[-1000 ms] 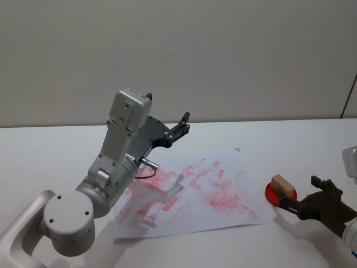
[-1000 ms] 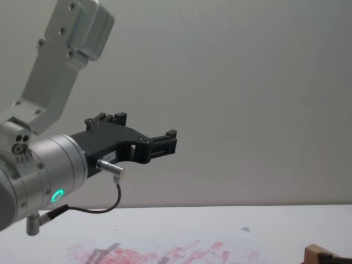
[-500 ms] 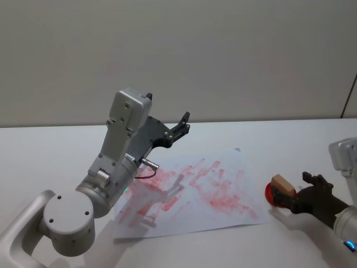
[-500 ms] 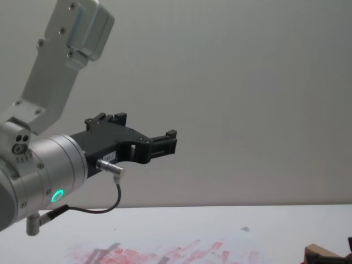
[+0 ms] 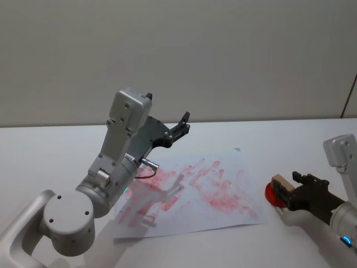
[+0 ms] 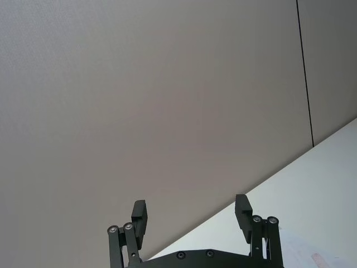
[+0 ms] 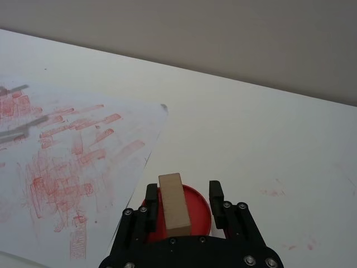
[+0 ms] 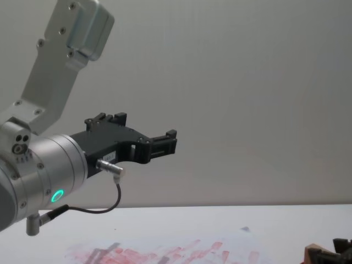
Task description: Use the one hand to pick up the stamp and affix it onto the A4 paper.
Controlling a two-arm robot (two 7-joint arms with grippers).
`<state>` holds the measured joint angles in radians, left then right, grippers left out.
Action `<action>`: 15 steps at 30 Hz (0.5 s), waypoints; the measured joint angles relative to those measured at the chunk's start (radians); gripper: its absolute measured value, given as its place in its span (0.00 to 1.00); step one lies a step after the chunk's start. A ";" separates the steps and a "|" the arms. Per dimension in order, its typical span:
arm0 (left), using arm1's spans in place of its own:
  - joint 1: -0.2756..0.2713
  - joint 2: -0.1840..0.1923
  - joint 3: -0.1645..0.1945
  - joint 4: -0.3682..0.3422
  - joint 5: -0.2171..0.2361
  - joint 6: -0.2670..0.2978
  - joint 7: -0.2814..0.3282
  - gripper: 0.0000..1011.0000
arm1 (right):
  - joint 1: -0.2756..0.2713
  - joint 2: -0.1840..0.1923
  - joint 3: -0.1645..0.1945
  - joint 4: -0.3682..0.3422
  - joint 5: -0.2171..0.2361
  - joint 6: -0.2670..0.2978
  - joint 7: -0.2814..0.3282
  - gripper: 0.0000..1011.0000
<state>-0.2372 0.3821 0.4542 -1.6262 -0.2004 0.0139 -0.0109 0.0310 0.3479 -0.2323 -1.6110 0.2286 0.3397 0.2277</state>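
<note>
Fingers (image 7: 152, 195) of the right claw (image 7: 184, 194) are spread open around the stamp (image 7: 174, 204), one close against it, the other apart. The stamp is stood on a red ink pad (image 7: 199, 211) on the white counter (image 7: 251, 128), just beside the A4 paper (image 7: 67, 151). The left claw (image 6: 191, 215) is held open, raised above the paper.
</note>
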 joint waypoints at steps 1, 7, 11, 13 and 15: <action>0.000 0.000 0.000 0.000 0.000 0.000 0.000 0.99 | 0.001 0.000 0.000 0.001 -0.001 0.000 0.000 0.54; 0.000 0.000 0.000 0.000 0.000 0.000 0.000 0.99 | 0.007 -0.003 -0.001 0.007 -0.004 0.001 0.004 0.34; 0.000 0.000 0.000 0.000 0.000 0.000 0.000 0.99 | 0.009 -0.003 -0.001 0.009 -0.005 0.001 0.006 0.24; 0.000 0.000 0.000 0.000 0.000 0.000 0.000 0.99 | 0.010 -0.004 -0.002 0.010 -0.006 0.001 0.007 0.22; 0.000 0.000 0.000 0.000 0.000 0.000 0.000 0.99 | 0.010 -0.004 -0.002 0.010 -0.006 0.001 0.007 0.22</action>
<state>-0.2372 0.3821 0.4542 -1.6262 -0.2004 0.0139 -0.0109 0.0411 0.3438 -0.2341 -1.6006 0.2222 0.3409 0.2349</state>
